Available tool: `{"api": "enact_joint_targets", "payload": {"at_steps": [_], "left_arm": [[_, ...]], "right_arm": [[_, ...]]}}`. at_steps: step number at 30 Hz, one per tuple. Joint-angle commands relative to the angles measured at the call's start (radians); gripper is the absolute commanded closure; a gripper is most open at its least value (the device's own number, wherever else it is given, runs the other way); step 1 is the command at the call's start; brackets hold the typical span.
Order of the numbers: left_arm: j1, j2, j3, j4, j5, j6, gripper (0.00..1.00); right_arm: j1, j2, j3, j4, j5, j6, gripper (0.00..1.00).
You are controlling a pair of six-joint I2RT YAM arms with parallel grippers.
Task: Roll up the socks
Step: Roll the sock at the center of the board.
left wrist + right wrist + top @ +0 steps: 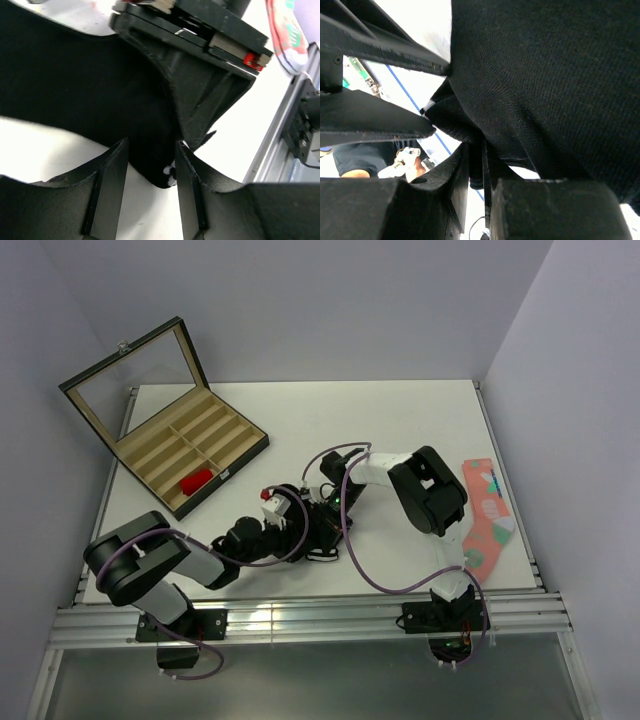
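Fabric of the black sock point(545, 75) is pinched in a thin fold by the right fingers point(452, 190), clenched on it. The left fingers point(107, 185) stand half parted astride that sock's white-marked end, released. The sock lies on the white counter point(400, 420), right of the open glass-lidded case point(180, 445); the red sock point(195, 482) lies inside that case. Pale walls point(350, 310) rise behind the case.

The top view looks steeply down from high behind the near edge of the desk point(400, 420), that edge along the frame's bottom, and takes in the whole surface from afar. The left wrist view looks out past the left claw point(150, 150) at its lower edge, the right wrist view past the right claw point(476, 150), both very close. All three share the black sock point(60, 85) at mid-desk.
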Motion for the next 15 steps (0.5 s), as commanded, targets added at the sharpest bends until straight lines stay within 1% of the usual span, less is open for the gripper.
{"api": "enact_joint_targets", "payload": {"at_steps": [1, 9, 12, 13, 15], "left_arm": [[-0.004, 0.022, 0.023, 0.100, 0.080, -0.001, 0.52], [-0.004, 0.081, 0.040, 0.129, 0.118, -0.016, 0.52], [-0.004, 0.046, 0.003, 0.143, 0.063, -0.025, 0.53], [-0.004, 0.026, -0.012, 0.149, 0.005, -0.030, 0.53], [-0.004, -0.045, -0.061, 0.153, -0.055, -0.036, 0.52]], "right_arm": [[0.011, 0.046, 0.003, 0.085, 0.171, -0.035, 0.82], [0.010, 0.046, 0.004, 0.088, 0.173, -0.034, 0.82], [0.010, 0.043, 0.000, 0.090, 0.173, -0.032, 0.82], [0.011, 0.043, 0.001, 0.088, 0.173, -0.034, 0.82], [0.011, 0.040, -0.003, 0.090, 0.174, -0.034, 0.82]]}}
